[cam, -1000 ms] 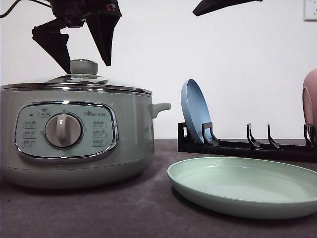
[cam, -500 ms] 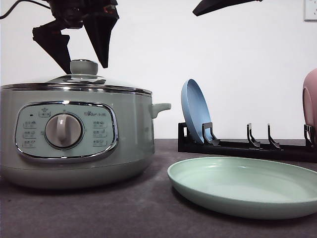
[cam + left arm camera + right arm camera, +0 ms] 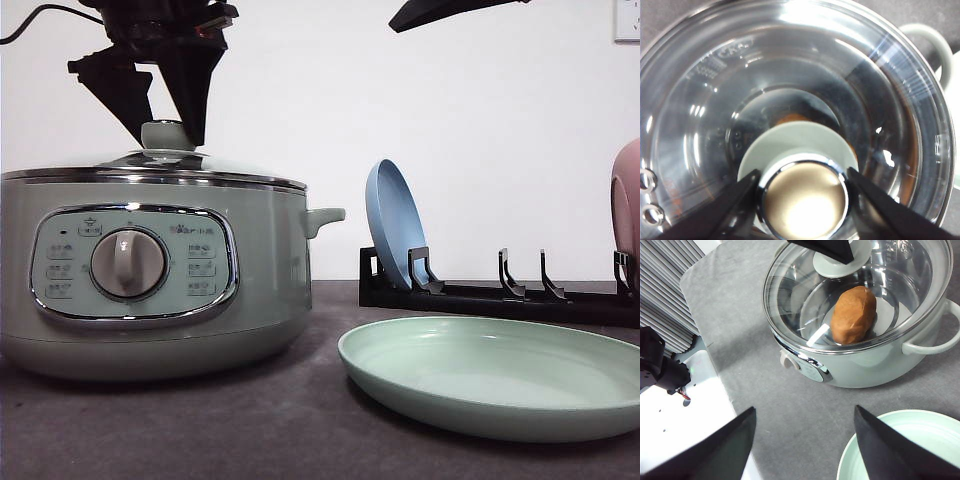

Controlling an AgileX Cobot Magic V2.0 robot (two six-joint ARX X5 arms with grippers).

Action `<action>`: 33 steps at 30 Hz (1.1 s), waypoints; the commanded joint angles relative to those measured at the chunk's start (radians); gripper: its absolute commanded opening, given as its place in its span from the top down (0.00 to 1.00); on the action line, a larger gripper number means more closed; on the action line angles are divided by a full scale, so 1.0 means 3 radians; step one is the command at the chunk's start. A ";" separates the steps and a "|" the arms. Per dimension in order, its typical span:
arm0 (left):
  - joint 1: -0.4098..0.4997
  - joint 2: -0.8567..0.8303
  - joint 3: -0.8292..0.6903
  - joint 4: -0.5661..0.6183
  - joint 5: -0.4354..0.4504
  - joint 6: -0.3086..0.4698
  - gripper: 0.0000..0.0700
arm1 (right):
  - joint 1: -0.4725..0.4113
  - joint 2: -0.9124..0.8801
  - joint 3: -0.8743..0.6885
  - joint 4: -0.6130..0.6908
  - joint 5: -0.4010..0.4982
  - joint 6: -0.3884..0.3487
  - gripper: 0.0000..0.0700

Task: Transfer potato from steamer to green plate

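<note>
One orange-brown, lumpy potato [image 3: 855, 314] is lying inside the one steamer [image 3: 150, 270], under its glass lid [image 3: 860, 295]. The left claw [image 3: 160, 105] is gripping the lid's knob [image 3: 805, 192] between its fingers [image 3: 735, 202]. The right claw [image 3: 805, 432] is hanging wide apart, gripping nothing. One green plate [image 3: 495, 375] is sitting to the right on the tabletop [image 3: 250, 420].

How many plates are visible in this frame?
3: the green plate flat on the table, a blue plate upright in the rack, and a pink plate at the rack's right end, partly cut off.
</note>
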 commanded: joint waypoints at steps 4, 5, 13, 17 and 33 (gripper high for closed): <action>-0.0016 0.0086 0.0106 -0.0065 -0.0008 0.0019 0.57 | 0.0023 0.0042 0.0050 0.0013 0.0008 -0.0038 0.45; -0.0016 0.0086 0.0106 -0.0071 -0.0008 0.0009 0.57 | 0.0023 0.0042 0.0051 0.0013 0.0019 -0.0041 0.45; -0.0016 0.0086 0.0106 -0.0144 -0.0008 -0.0008 0.96 | 0.0023 0.0042 0.0051 0.0013 0.0092 -0.0041 0.45; -0.0016 0.0086 0.0106 -0.0134 -0.0008 -0.0007 1.00 | 0.0023 0.0041 0.0051 0.0029 0.0092 -0.0039 0.45; 0.0034 -0.0283 0.0146 0.0075 -0.0008 0.0004 1.00 | 0.0023 0.0041 0.0051 0.0037 0.0092 -0.0038 0.45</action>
